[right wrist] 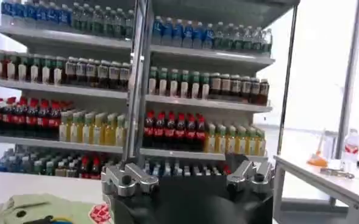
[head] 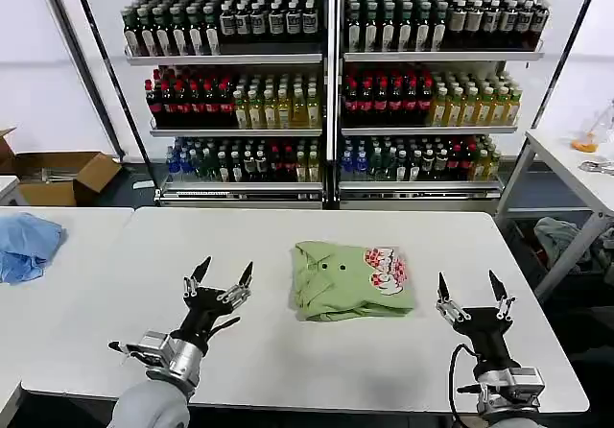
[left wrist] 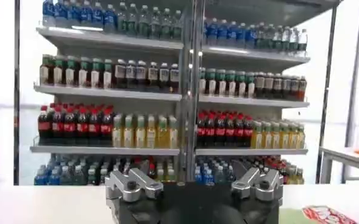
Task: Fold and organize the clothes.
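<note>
Shelves (head: 331, 83): a tall rack of bottled drinks stands behind the table, its rows sorted by colour; it fills the background of both wrist views too.
Table (head: 288, 351): white, wide, with a second white table just beside it on the robot's left.
Side table (head: 576, 164): stands well apart on the robot's right, with small items on top that are too far off to tell.
Box (head: 59, 177): open cardboard, on the floor beyond the left table.
Blue cloth (head: 27, 244): crumpled on the left table, well apart from the shirt.
Shirt (head: 353, 279): light green polo, folded into a compact rectangle, lying flat near the middle of the table between the two grippers, collar buttons up and the red-and-white print toward the robot's right.
Shirt, wrist views: a green edge with the print shows low in both, probably the same corner (right wrist: 51, 210).
Left gripper (head: 223, 278): hovers over the table near the shirt's left side, fingers spread wide, holding nothing.
Right gripper (head: 471, 291): hovers near the shirt's right side, fingers likewise spread apart and empty.
</note>
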